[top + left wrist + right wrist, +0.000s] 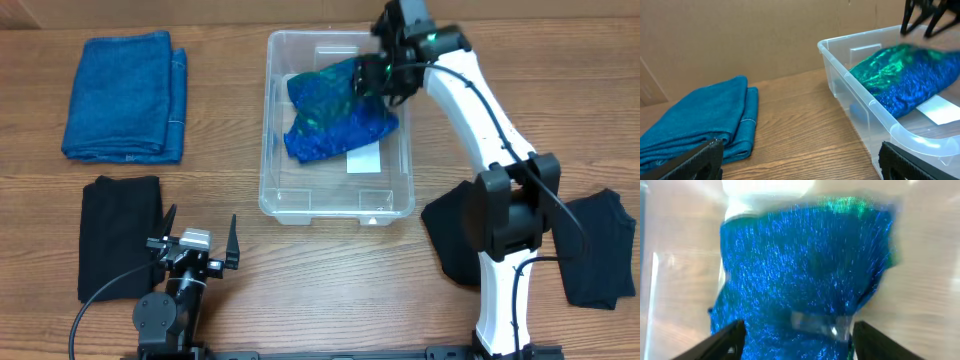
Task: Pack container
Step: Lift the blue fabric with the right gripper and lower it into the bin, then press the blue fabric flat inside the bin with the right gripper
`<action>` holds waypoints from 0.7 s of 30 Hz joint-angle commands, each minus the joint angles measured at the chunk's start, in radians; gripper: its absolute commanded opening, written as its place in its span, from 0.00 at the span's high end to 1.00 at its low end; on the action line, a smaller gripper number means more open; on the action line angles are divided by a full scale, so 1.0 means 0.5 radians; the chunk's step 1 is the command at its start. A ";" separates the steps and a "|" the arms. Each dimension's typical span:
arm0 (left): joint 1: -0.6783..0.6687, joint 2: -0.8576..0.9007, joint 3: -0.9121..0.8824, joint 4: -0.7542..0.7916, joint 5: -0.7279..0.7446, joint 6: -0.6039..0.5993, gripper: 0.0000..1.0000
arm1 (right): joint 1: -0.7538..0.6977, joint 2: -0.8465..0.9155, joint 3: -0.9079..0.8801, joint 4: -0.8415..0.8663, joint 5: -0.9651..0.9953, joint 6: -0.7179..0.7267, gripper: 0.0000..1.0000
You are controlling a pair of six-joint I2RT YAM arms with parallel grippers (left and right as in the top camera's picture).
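Right pincer (pixel 385 75) of mine hangs spread wide over the 1 o'clock corner of the container (pixel 266 140), with fingers (pixel 732 341) on either side of the blue-green cloth (pixel 335 115) below and closed on nothing. Whether they touch the cloth, I cannot tell. My left pincer (pixel 200 235) is wide too, at 7 o'clock on the table (pixel 330 290), well apart from the tub. The container stands just past table centre toward 12 o'clock. It is a clear rectangular tub with rounded corners, a thick rim and its mouth up. Its long axis runs 12 to 6 o'clock, one short end toward me. The crumpled cloth fills its far half. A small white label (pixel 362 160) shows on the bottom, partly under the cloth.
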 commanded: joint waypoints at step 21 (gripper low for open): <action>0.011 -0.018 -0.007 -0.004 -0.012 0.028 0.00 | 0.132 0.296 0.391 -0.664 0.336 -0.010 0.96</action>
